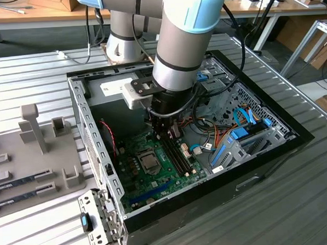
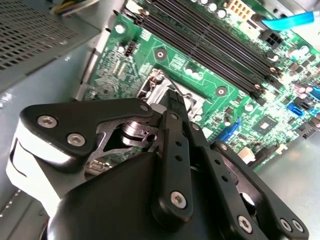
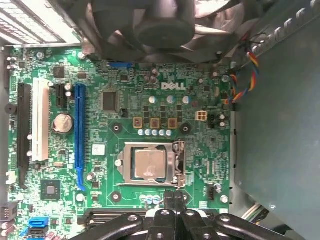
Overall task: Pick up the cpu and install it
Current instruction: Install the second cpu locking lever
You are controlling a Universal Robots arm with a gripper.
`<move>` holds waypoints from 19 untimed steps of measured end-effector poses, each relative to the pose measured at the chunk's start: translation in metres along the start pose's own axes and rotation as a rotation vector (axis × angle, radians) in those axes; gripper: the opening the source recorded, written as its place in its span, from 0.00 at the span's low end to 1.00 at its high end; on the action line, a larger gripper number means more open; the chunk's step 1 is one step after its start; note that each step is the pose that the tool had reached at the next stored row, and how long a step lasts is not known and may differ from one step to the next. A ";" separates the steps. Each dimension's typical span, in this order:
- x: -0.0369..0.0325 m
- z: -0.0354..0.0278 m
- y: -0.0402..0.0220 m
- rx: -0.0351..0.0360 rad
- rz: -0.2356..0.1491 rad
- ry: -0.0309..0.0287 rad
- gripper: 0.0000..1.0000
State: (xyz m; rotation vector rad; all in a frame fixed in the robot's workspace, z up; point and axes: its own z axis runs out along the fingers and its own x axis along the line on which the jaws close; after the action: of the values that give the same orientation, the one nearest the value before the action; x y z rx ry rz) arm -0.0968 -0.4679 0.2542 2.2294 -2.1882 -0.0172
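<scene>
The cpu, a small square chip with a dull silver-grey metal top, is sitting flat inside the metal-framed socket on the green motherboard in the first wrist view. The gripper is hanging just beside the socket with its fingers pressed together and gripping nothing. White lettering is showing on the board above the socket. The open computer case is lying on the slatted table.
</scene>
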 end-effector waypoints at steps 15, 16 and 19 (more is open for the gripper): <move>0.0211 0.0043 -0.0071 -0.0009 0.000 0.0003 0.11; 0.0224 0.0065 -0.0074 -0.0013 0.000 0.0003 0.11; 0.0228 0.0118 -0.0081 -0.0016 0.000 0.0010 0.11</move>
State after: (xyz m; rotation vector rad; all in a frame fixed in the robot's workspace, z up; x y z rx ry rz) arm -0.0885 -0.4907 0.2424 2.2280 -2.1870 -0.0179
